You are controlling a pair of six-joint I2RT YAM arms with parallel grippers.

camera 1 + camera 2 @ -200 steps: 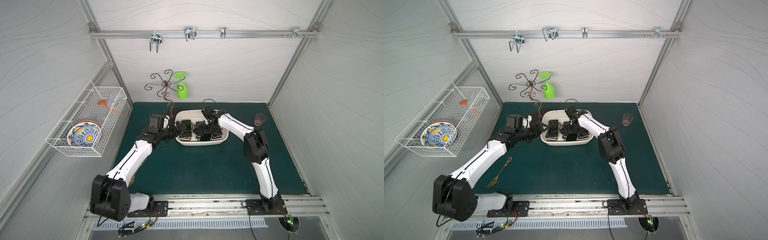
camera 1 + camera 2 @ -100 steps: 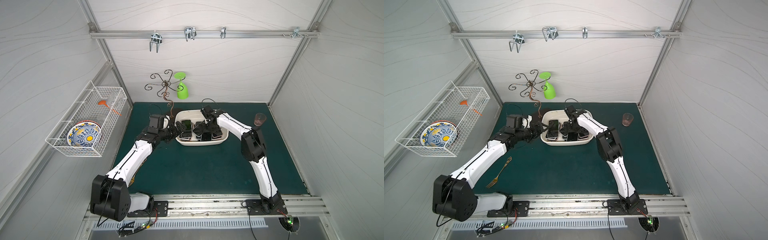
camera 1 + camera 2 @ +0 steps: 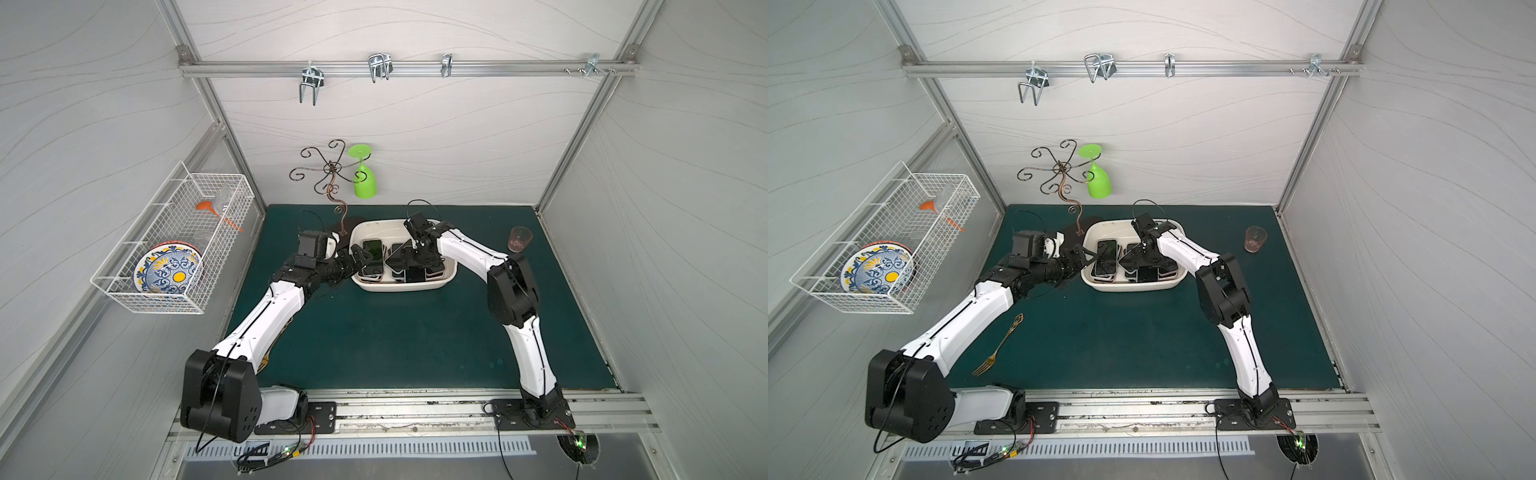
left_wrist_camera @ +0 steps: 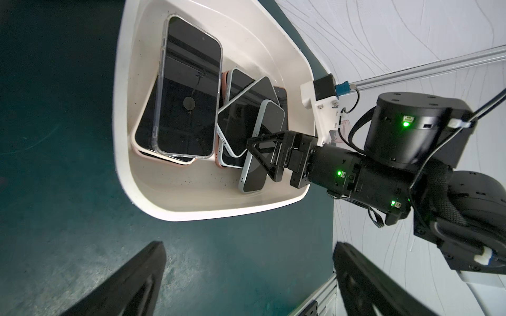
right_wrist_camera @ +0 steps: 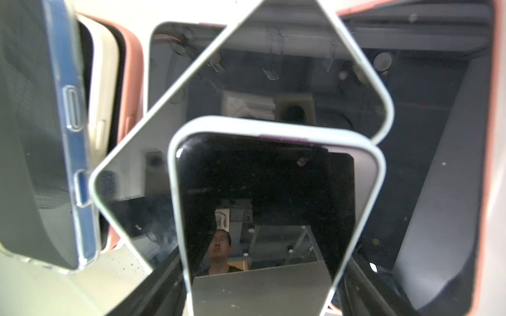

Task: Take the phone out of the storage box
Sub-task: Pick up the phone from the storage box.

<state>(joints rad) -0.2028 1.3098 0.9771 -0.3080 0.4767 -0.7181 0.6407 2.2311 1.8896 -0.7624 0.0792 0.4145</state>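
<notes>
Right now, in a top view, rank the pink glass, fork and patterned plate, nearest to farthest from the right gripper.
From the right gripper:
1. Pink glass, robot's right.
2. Fork, beside the left arm.
3. Patterned plate, in the wire basket, far left.

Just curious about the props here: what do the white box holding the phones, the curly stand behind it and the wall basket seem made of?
The storage box looks like cream plastic: smooth, softly glossy, with moulded rounded corners. The curly stand seems dark bent metal wire, judging by its thin scrolled arms. The basket is probably white-coated metal wire, an open grid.
</notes>
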